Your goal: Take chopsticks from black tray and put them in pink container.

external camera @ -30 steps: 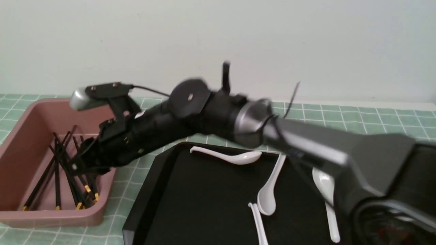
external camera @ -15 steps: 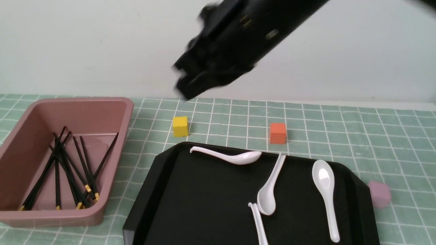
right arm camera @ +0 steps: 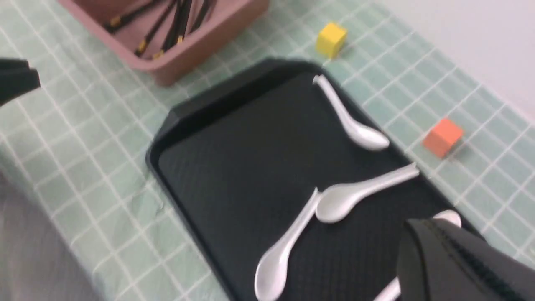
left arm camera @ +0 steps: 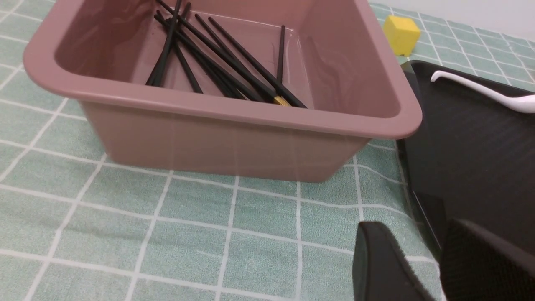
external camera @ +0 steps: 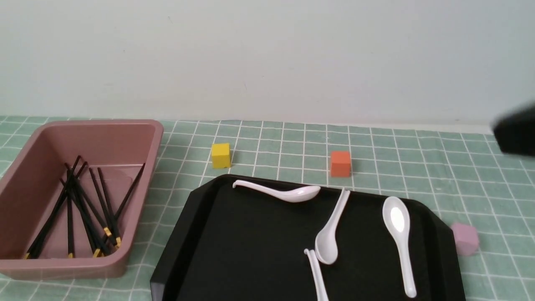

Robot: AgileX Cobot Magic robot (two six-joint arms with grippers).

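Fingers holding nothing; the chopsticks lie in the pink bin

The right fingers [right arm camera: 430, 263] are shut with nothing between them. The left fingers [left arm camera: 376, 255] stand partly apart, also holding nothing. The chopsticks [external camera: 70, 225] lie crossed inside the pink bin [external camera: 79, 267], at the left of the frame, and none show on the visible part of the black tray [external camera: 246, 242], at lower centre. The work looks finished or nearly so.

The likeliest slip is missing a stick in the part of the tray cut off by the bottom of the frame. Another needless reach could catch one of the white spoons [external camera: 327, 240], which are not wanted. The right arm, a dark blur [external camera: 516, 131] at the right edge, seems to be moving; a low swing might clip the tray's rim or knock the pink cube [external camera: 465, 239] along the counter [external camera: 284, 146]. Bumping the bin could shift the loose pile, most easily the stick leaning toward its side.
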